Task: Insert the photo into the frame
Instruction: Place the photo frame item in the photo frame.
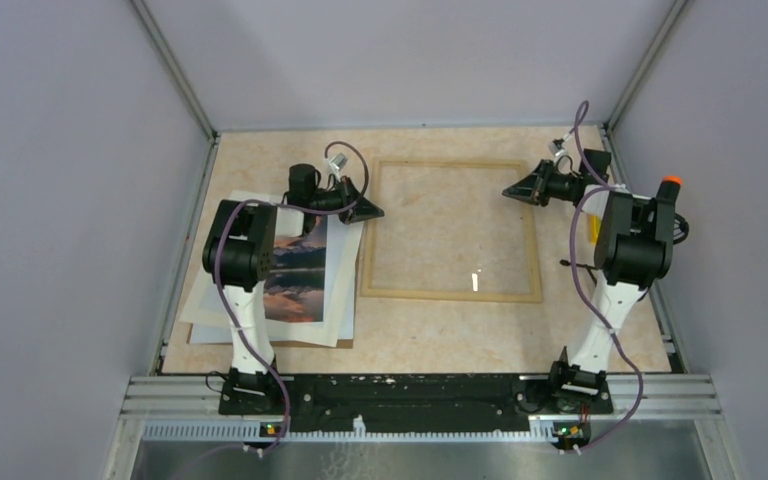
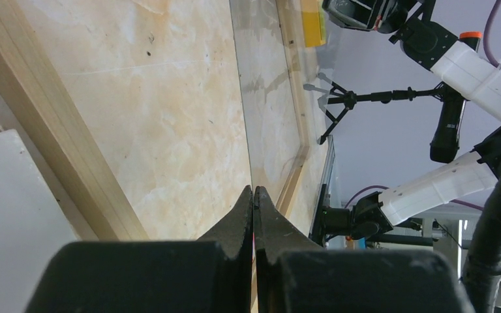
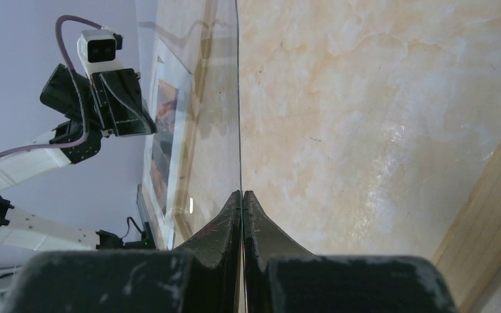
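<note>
Left pincer (image 2: pixel 254 189): closed on the thin edge of a glass pane (image 2: pixel 271 98), at the frame's left rail.
Right pincer (image 3: pixel 242 193): closed on the pane's opposite edge, just inside the frame's right rail.
Glass pane: spans between both pincers over the frame's opening. I cannot tell whether it touches the rails.
Frame (image 1: pixel 452 294): flat on the surface (image 1: pixel 410 335), with bare surface showing through its opening.
Photo (image 1: pixel 300 270): left of the frame, on top of a stack of white sheets (image 1: pixel 343 300) and partly under the left arm. It is not in the frame.
Risk, slip: each pincer grips only a narrow strip of smooth glass, so a tilt could let the pane slide out.
Risk, twist: if the arms move out of step, the pane could bend, crack or pull free.
Risk, collision: carrying the pane left of the frame could drag it across the photo.
</note>
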You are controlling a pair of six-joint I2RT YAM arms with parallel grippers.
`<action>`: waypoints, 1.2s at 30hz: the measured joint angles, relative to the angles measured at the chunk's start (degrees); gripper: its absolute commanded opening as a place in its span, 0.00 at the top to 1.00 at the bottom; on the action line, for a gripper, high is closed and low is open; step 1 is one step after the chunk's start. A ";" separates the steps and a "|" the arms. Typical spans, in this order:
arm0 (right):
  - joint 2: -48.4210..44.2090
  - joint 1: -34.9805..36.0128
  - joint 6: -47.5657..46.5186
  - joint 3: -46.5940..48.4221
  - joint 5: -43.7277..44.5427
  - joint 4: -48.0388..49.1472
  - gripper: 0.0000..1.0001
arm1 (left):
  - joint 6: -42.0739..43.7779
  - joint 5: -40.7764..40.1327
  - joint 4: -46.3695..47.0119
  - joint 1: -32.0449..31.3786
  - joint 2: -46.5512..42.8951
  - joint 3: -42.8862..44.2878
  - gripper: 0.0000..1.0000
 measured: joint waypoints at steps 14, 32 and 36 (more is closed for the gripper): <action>-0.70 -0.02 -1.42 -0.04 0.28 -1.46 1.00 | 0.00 0.04 0.07 -0.20 -0.22 -1.40 1.00; -0.68 -0.52 -4.13 -0.02 3.30 -5.27 0.90 | 0.02 0.20 0.04 -1.18 -0.22 -1.40 1.00; -0.68 -0.57 -4.17 -0.02 3.61 -5.55 0.82 | 0.02 0.17 0.04 -1.31 -0.22 -1.40 1.00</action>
